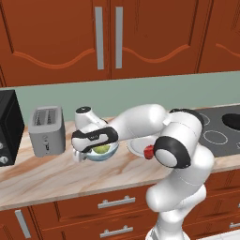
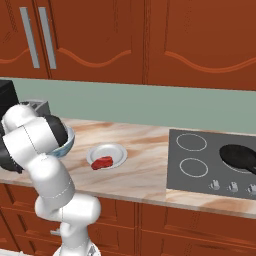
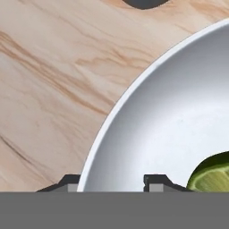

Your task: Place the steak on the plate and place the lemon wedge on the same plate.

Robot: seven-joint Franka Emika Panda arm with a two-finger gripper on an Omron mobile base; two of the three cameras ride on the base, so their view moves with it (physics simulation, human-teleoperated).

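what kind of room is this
A rendered home kitchen, by the look of it: a marble-patterned counter with a built-in stovetop, a silver toaster by the wall, and reddish wooden cabinets above and below.

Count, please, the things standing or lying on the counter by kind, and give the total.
Food pieces: 2, the steak and the lemon wedge
Dishes: 2, the plate and the pale blue bowl
Small appliances: 2, the toaster and the black box at the left edge
Pans on the cooktop: 1, the black pan
Total: 7
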